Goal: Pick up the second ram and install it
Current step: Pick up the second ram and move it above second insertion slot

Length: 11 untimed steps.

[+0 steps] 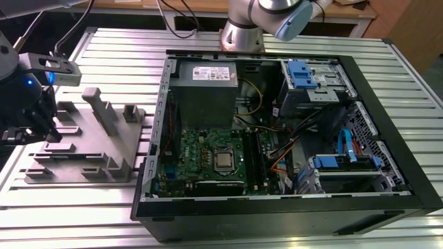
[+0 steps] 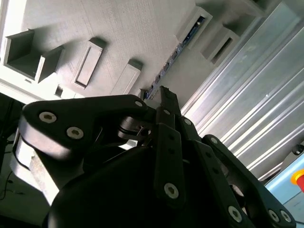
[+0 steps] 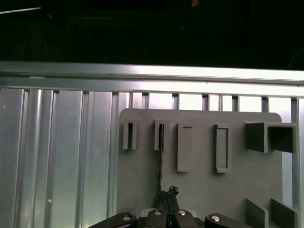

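The second ram [image 3: 161,156] is a thin dark stick seen edge-on, standing in a slot of the grey holder fixture [image 3: 199,185]. In the second wrist view the ram [image 2: 173,57] runs along the fixture toward my fingers. My gripper [image 3: 167,194] [image 2: 164,92] is shut on nothing, its black fingers pressed together. In the exterior view the gripper [image 1: 41,132] hangs over the fixture's [image 1: 90,150] edge, at that view's left, well away from the open computer case [image 1: 387,202].
The open case holds a green motherboard [image 1: 207,150] with long black memory slots [image 1: 254,155], a grey power-supply box [image 1: 204,88] and blue drive brackets [image 1: 299,72]. A tall grey fin [image 1: 100,109] rises from the fixture. Everything sits on a ribbed aluminium table [image 1: 124,46].
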Available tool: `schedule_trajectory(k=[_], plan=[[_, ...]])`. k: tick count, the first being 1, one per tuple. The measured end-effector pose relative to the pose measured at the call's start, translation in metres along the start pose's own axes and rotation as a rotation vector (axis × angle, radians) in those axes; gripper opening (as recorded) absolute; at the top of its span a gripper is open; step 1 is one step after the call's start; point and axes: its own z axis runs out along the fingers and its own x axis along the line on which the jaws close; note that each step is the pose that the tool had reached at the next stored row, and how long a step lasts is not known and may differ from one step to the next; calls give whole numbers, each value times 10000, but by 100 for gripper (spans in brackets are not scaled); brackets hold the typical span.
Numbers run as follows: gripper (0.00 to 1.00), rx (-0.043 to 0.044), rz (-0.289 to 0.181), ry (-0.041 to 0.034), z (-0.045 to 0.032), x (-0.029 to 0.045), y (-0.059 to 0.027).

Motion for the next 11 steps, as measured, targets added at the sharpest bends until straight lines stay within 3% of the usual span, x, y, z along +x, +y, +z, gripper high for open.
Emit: schedule_trajectory(k=[11], plan=[[7, -1, 10, 2, 128, 29, -4]])
